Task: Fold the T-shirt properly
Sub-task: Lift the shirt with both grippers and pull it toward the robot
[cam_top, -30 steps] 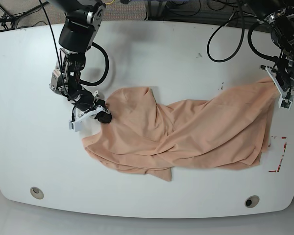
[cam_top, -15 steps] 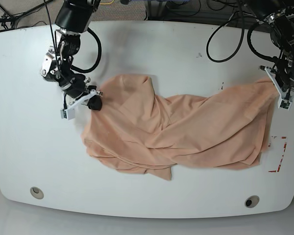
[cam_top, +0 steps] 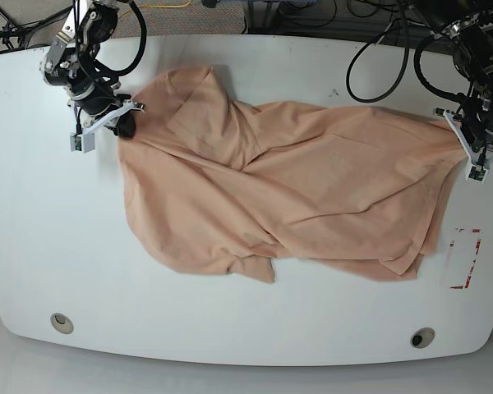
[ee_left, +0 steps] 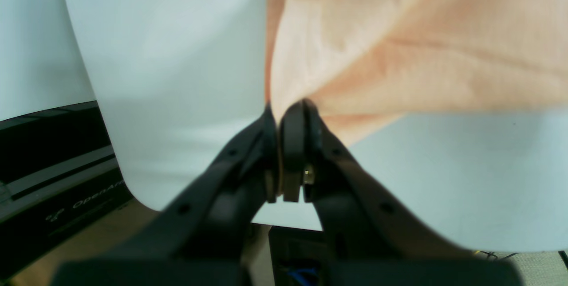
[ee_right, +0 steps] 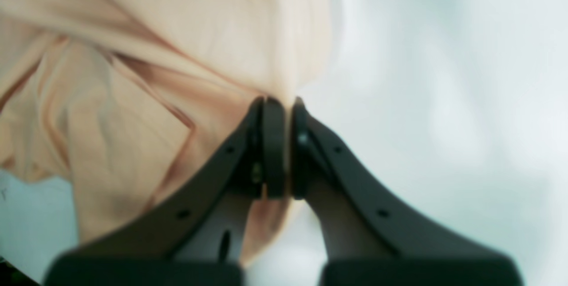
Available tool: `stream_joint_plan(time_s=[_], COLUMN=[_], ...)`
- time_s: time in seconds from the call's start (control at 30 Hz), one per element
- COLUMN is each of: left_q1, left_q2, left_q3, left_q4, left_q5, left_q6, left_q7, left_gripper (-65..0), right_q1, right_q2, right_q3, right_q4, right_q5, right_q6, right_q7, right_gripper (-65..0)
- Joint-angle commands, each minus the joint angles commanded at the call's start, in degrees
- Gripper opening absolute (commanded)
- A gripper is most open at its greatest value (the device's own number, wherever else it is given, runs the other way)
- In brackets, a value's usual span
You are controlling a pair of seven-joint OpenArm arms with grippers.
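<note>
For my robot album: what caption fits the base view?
Two grippers stretch a rumpled peach T-shirt across the white table.

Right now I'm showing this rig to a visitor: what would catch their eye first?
The peach T-shirt, rumpled and stretched across the white table. Each end is pinched: the right gripper shut on its far-left corner, the left gripper shut on its right edge.

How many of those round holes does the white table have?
2: one hole near the table's front left corner, the other hole near its front right corner. The shirt could hide more.
</note>
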Motion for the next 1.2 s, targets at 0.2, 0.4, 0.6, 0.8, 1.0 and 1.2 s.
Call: stream_joint_plan(time_s=[0.2,0.4,0.6,0.8,1.0,1.2], left_q1=[-4.0,-13.0,-21.4,-30.2,-37.8,-45.7], left_q2=[5.5,9.4,10.5,10.9,10.9,10.9], left_q3=[4.2,6.9,9.0,9.2,9.2,9.2], left_q4=[0.1,-0.1,-0.1,-0.2,-0.3,-0.7], left_q5=[-0.7,-0.6,-0.8,-0.9,-0.8,-0.5], left_q6=[0.0,0.0,0.7,3.0,5.6,7.8], left_q7=[-9.7,-10.7,-8.9,-8.8,-8.8,-8.8], left_gripper=[-65.0,-65.0,-65.0,-65.0,-65.0,-65.0], right_q1=[1.7,6.9,12.7,21.6,32.0,44.2], right_q2=[3.3,7.2,11.8,17.5,22.9,27.9], right_q3=[0.0,0.0,0.0,-0.4,-4.2,-9.7], right_q4=[4.1,4.4,3.5,-0.4,-6.3,-12.1], right_q5=[0.0,0.0,0.0,0.0,0.0,0.0], right_q6=[-0.09,-0.09,0.0,0.0,2.46,2.73], right_q7=[0.0,-0.8,-1.2,-1.3,-1.3,-1.4], right_gripper=[-65.0,-65.0,-65.0,-65.0,-65.0,-65.0])
